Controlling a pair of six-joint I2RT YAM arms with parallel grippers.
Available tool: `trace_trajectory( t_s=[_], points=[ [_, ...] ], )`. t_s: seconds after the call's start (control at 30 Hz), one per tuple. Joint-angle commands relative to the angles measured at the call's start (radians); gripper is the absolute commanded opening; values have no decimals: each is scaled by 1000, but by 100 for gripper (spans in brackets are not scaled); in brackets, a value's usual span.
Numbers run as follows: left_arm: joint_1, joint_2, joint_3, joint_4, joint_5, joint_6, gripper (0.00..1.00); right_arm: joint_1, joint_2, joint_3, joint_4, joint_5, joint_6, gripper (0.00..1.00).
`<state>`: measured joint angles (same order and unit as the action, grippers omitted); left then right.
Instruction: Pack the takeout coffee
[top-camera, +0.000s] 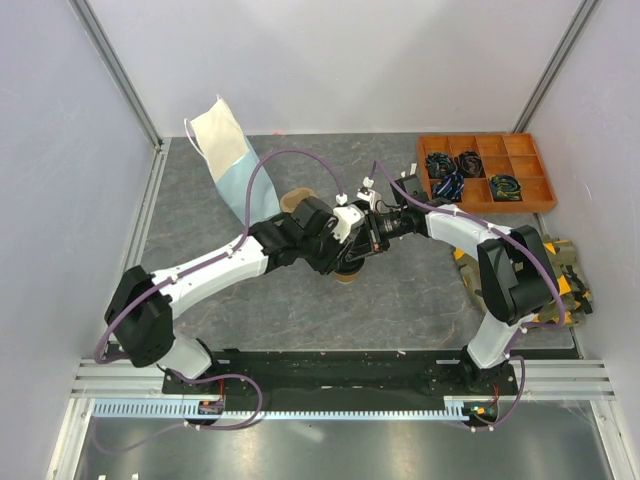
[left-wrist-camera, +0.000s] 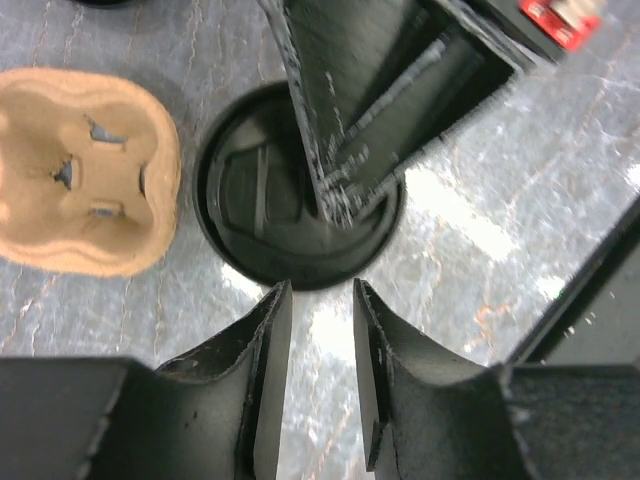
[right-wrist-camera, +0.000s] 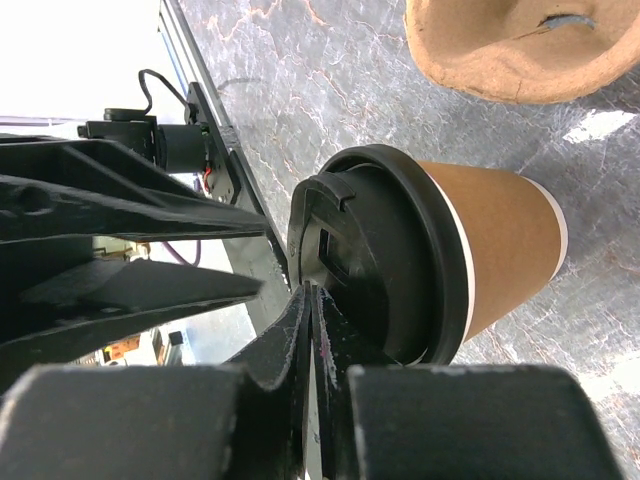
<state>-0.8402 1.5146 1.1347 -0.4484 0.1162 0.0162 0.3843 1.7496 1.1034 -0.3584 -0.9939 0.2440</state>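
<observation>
1. Takeout coffee (right-wrist-camera: 500, 250): 1 round paper cup with a smooth tan wall and a thin white band under the rim. It stands upright on the grey, marble-veined table (top-camera: 400, 300), near the middle and below the 2 meeting wrists. Its glossy black plastic lid (left-wrist-camera: 250, 200) is seated. The lid is round, with a raised outer ring and a moulded rectangular recess in the top face.

2. Right gripper (right-wrist-camera: 308, 295): the 2 black fingers are pressed together with only a hairline seam between them. Their tips rest on the top face of the lid, inside the ring. Nothing is seen clamped between them.

3. Left gripper (left-wrist-camera: 322, 290): the jaws stand slightly parted, leaving a narrow slot through which the bare table shows. The matte, wedge-shaped fingers are lightly scuffed. Their tips sit just outside the lid's edge and hold nothing.

4. Carrier (left-wrist-camera: 40, 230): tan moulded pulp with a rough fibrous surface, rounded lobes and small torn openings in its wells. It lies just beside the cup, apart from it.

5. Paper bag (top-camera: 232, 165): light blue with a cream face and white handles. It leans at the far left of the table, well apart from the cup.

6. Orange tray (top-camera: 495, 207): rigid and divided into square compartments, several holding dark coiled items. It sits at the far right.
</observation>
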Motion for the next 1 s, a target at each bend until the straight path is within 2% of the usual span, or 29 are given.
trace_trajectory(
  t_s=[0.0,0.07,0.17,0.2,0.33,0.5,0.7,0.97],
  points=[
    [12,-77,48,-29,74,-2,39,7,33,7,-33,150,-43,10],
    [39,-86,40,5,123,-60,39,5,30,13,-33,132,-38,11],
    [142,-85,7,80,268,-143,36,7,22,24,-31,107,-31,11],
    [163,-83,-4,103,371,-166,36,7,11,32,-31,89,-25,11],
    [223,-85,-50,207,526,-277,35,7,-18,41,-27,67,-18,11],
    [230,-73,-79,284,609,-341,33,5,-25,46,-21,38,-9,13],
    [246,-19,-82,316,629,-398,29,5,-42,56,-2,8,20,13],
    [311,9,-151,488,738,-551,26,1,-94,72,-4,-17,49,14]
  ],
)
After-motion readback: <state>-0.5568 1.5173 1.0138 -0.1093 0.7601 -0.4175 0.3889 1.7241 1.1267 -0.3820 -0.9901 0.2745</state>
